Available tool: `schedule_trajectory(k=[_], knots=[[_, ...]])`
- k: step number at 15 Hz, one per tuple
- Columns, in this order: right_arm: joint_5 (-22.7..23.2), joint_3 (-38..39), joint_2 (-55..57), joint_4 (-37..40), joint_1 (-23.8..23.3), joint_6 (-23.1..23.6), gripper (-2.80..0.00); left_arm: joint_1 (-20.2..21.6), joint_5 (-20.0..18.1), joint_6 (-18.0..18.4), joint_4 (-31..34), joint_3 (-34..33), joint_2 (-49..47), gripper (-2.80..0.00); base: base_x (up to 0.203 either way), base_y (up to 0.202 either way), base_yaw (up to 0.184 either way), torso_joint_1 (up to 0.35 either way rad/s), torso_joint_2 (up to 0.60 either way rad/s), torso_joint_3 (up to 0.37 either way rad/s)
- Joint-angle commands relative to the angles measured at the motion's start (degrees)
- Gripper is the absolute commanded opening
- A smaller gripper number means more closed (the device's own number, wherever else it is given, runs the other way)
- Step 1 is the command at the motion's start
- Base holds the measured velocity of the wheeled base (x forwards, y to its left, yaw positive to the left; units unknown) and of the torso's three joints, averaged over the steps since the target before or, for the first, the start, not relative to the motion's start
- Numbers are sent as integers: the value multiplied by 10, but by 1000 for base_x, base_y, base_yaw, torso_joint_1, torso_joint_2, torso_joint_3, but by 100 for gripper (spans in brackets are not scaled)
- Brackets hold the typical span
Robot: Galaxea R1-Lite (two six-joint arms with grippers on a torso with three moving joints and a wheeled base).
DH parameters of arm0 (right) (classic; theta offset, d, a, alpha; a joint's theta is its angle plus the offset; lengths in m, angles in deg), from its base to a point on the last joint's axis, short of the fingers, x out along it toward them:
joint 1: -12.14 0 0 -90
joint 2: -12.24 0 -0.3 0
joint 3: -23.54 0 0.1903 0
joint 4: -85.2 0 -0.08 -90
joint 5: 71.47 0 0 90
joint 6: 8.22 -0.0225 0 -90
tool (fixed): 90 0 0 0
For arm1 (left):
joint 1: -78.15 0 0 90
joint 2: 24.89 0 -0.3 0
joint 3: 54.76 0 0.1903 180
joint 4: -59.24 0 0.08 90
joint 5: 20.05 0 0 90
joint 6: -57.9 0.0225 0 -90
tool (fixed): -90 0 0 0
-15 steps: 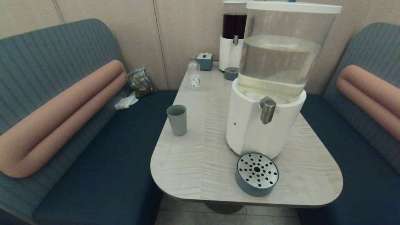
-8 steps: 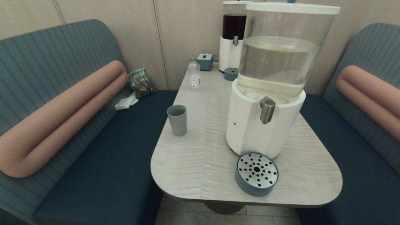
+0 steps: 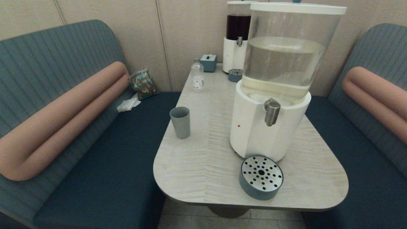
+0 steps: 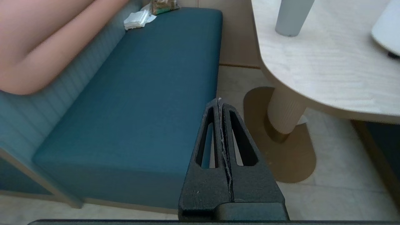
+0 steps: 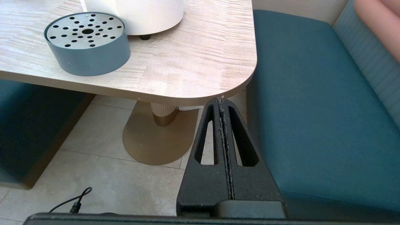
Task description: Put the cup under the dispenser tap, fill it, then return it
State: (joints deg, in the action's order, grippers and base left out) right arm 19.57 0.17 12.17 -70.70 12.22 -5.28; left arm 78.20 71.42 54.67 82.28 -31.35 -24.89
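The grey-blue cup (image 3: 180, 121) stands upright near the table's left edge; its lower part (image 4: 292, 17) shows in the left wrist view. The steel dispenser tap (image 3: 272, 112) juts from the big white-based dispenser (image 3: 260, 133) with clear liquid. A round blue drip tray (image 3: 261, 176) with a perforated steel top sits in front of it, also seen as the drip tray (image 5: 87, 42) in the right wrist view. Neither arm shows in the head view. My left gripper (image 4: 219, 100) is shut and empty, low beside the left bench. My right gripper (image 5: 221, 99) is shut and empty, below the table's near right corner.
A small clear bottle (image 3: 197, 77), a tissue box (image 3: 208, 62), and a second dispenser (image 3: 237, 38) with dark-red liquid and its own small tray (image 3: 235, 75) stand at the table's far end. Teal benches (image 3: 105, 165) flank the table. The table's pedestal (image 4: 286, 111) rises from the floor.
None of the objects has moved; only my left gripper moved down and sideways, and the head view shifted very slightly between the earliest frame and now.
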Motion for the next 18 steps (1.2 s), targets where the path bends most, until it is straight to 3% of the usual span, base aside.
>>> schedule_trajectory(k=[1,5,18], knots=[[0,0,-1,0,0,0,-280,0,-1,6,0,0,-1,-280,0,0,0,0,0,0],[-1,0,-1,0,0,-3,-280,0,-1,-12,-4,0,0,-280,0,0,0,0,0,0],[-1,0,-1,-1,0,-5,-280,0,-2,-12,-4,-1,0,-280,0,0,0,0,0,0]])
